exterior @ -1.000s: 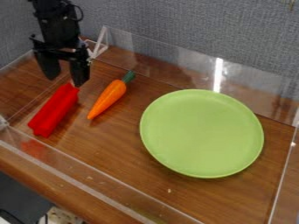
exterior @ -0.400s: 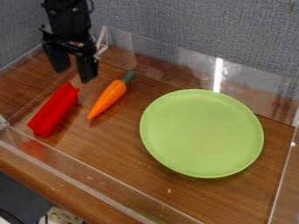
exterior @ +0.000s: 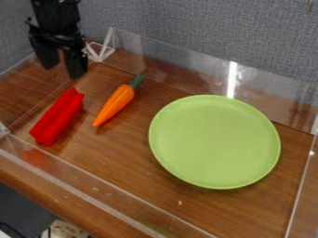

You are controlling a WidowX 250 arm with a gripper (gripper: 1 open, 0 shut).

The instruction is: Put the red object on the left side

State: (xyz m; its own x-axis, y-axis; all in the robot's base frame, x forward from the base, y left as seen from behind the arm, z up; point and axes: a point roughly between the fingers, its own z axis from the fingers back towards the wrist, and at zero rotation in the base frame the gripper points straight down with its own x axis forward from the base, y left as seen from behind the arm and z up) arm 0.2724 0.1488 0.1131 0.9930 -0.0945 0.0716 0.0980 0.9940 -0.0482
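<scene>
So the red block (exterior: 58, 118) is lying on the wood tabletop (exterior: 174, 200), left of the carrot (exterior: 115, 104) in the camera view, close to it but not touching. The gripper (exterior: 62, 67) is up past the block's far end, on the side away from the camera, jaws spread apart with nothing in them. Only one arm here, so it's that one's job lol. The block's long axis runs slantwise, near end lower left, far end up toward the gripper, roughly parallel to the carrot. If a grab is next, I'd guess it has to come back toward the camera and close across the narrow width. Containers: just the green plate (exterior: 215, 141), right of the carrot, nothing on it.
</scene>
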